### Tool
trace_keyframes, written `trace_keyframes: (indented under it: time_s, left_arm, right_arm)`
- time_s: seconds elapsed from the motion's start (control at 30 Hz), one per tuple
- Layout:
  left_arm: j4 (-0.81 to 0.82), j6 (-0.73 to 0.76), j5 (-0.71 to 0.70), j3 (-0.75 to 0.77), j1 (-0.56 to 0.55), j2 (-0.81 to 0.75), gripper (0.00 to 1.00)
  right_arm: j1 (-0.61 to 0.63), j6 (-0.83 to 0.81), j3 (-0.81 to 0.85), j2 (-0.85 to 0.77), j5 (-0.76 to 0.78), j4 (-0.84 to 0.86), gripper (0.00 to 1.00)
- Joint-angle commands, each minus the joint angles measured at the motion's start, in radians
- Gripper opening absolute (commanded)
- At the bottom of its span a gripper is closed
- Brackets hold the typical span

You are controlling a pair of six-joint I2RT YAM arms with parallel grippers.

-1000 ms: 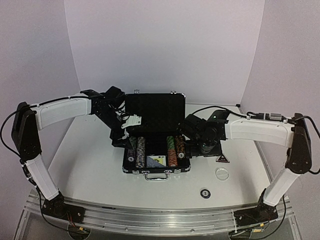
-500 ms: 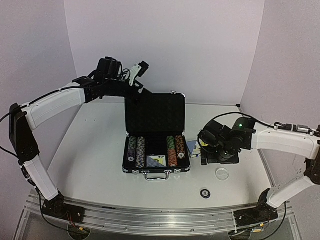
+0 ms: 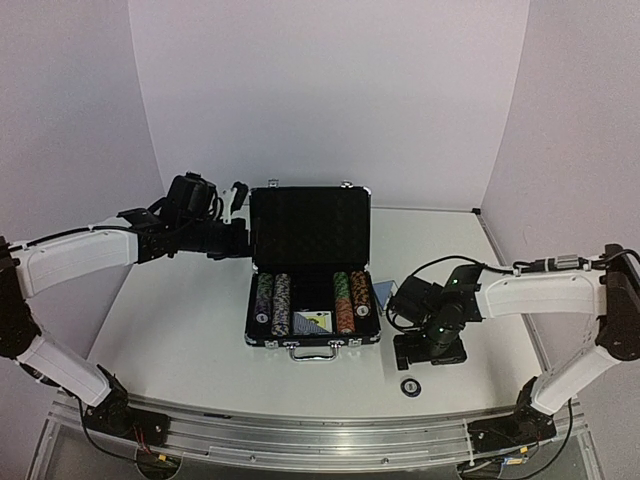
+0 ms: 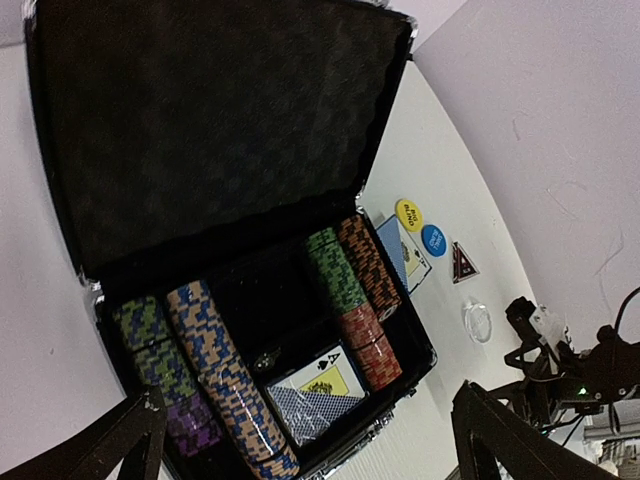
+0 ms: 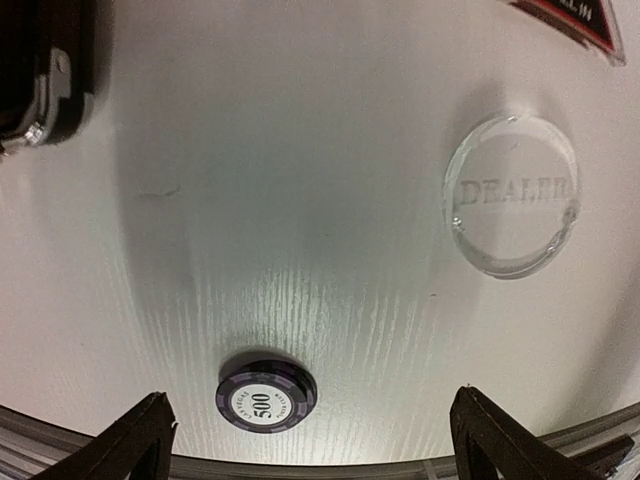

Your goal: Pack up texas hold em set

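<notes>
Since half a second ago, the left arm has dropped from above the lid to the left of the open case (image 3: 310, 270). The right arm has swung toward the near edge.

- Left gripper (image 4: 305, 430): fingers spread wide, empty.
- Right gripper (image 5: 305, 430): fingers spread wide, empty, hanging over the table (image 3: 180, 320).
- Case: unmoved at table centre, lid upright. Rows of striped chips (image 4: 215, 370) flank a card deck (image 4: 310, 395).
- Right of the case: yellow disc (image 4: 408, 213), blue disc (image 4: 433, 240), triangular button (image 4: 464, 262).
- Below the right gripper: clear disc (image 5: 512, 194) reading "DEALER", and a loose chip (image 5: 265, 396) marked 500 nearer the front rail.

The table is white and the walls (image 3: 330, 90) are plain and pale.
</notes>
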Motion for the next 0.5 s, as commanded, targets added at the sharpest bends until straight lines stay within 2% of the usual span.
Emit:
trace_keyframes:
  time_s: [0.0, 0.13, 0.37, 0.47]
  left_arm:
    - [0.011, -0.1, -0.04, -0.061, -0.011, -0.1, 1.0]
    - [0.01, -0.099, -0.031, -0.072, -0.012, -0.104, 1.0]
    - [0.005, -0.106, -0.003, -0.09, -0.012, -0.096, 1.0]
    - [0.012, -0.109, -0.011, -0.106, -0.012, -0.113, 1.0]
  right_arm:
    - [0.004, -0.009, -0.06, 0.016, -0.088, 0.072, 0.91]
    - [0.01, -0.021, -0.088, 0.027, -0.118, 0.109, 0.84]
    - [0.058, -0.057, -0.087, 0.097, -0.129, 0.157, 0.82]
    - [0.064, -0.057, -0.082, 0.133, -0.123, 0.158, 0.75]
